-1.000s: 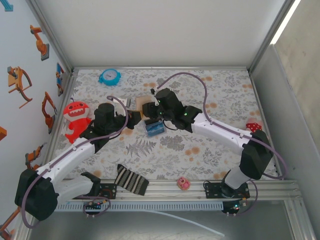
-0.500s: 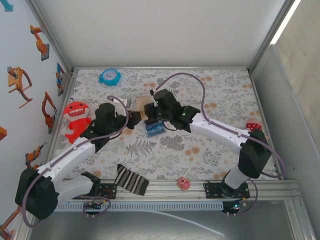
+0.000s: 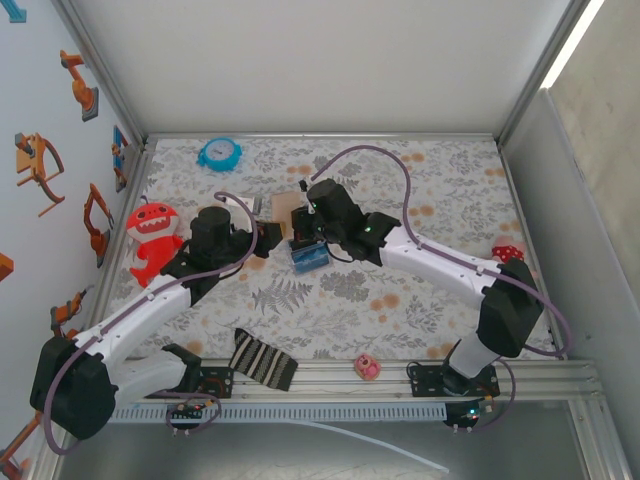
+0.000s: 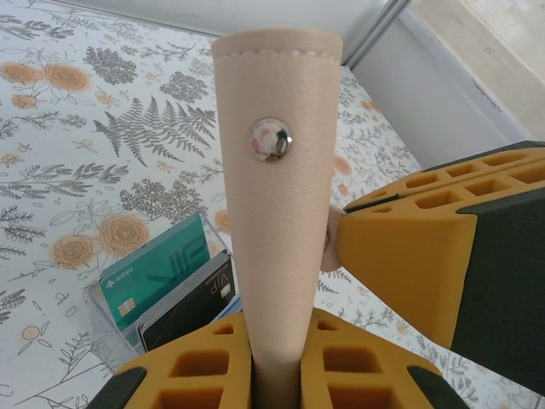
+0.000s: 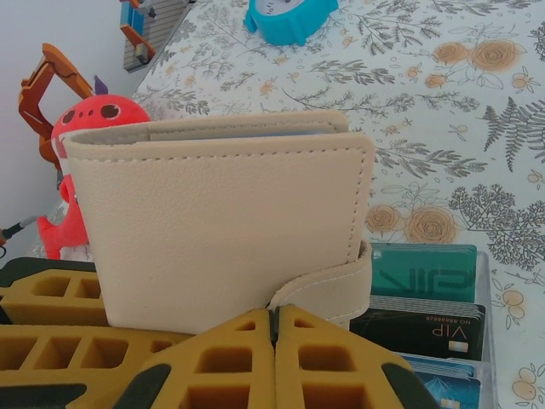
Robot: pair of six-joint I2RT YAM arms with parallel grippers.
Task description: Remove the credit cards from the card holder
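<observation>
The tan card holder (image 4: 272, 196) stands edge-on and folded shut, and my left gripper (image 4: 274, 345) is shut on its lower edge. A metal snap (image 4: 271, 138) shows on its narrow face. In the right wrist view the card holder (image 5: 221, 221) faces me broadside, and my right gripper (image 5: 274, 317) is shut on its closing strap (image 5: 328, 290). From above, both grippers meet at the card holder (image 3: 284, 208) at mid-table. Below it a clear tray (image 3: 308, 255) holds loose credit cards (image 5: 423, 271): green, black VIP and blue.
A red fish toy (image 3: 152, 238) lies at the left edge and a blue alarm clock (image 3: 219, 153) at the back. A striped cloth (image 3: 262, 360) and a small pink object (image 3: 367, 367) lie near the front rail. A red spotted piece (image 3: 507, 252) sits at the right.
My right gripper has closed on the strap. The left arm and the card tray have stayed put.
</observation>
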